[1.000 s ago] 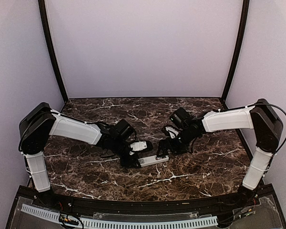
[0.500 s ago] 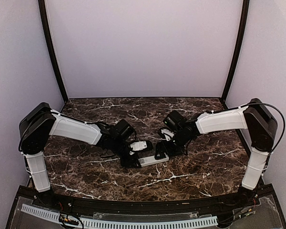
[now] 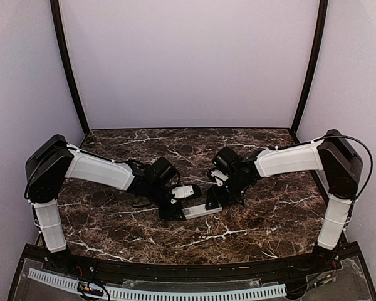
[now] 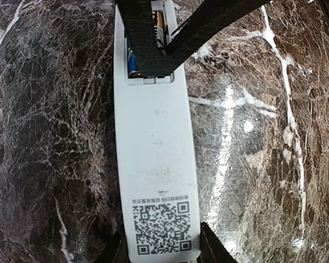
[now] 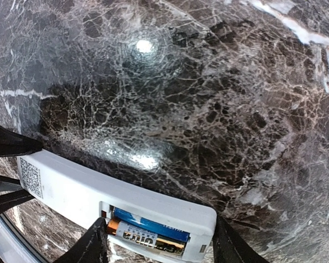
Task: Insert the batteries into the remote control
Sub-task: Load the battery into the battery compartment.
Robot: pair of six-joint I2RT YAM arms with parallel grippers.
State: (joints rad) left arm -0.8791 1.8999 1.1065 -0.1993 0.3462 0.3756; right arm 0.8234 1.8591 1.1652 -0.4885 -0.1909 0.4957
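- Seat the batteries by pressing straight down into the recess just below the right gripper; avoid levering either one out
- Keep the remote control flat, back up, on the desk
- Left gripper: low, reaching forward, clamped on the QR-code end
- Right gripper: tilted over the recess end, jaws partly apart, grip impossible to tell

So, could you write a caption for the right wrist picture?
Two batteries lie in the open recess of the white remote control on a dark marble table.
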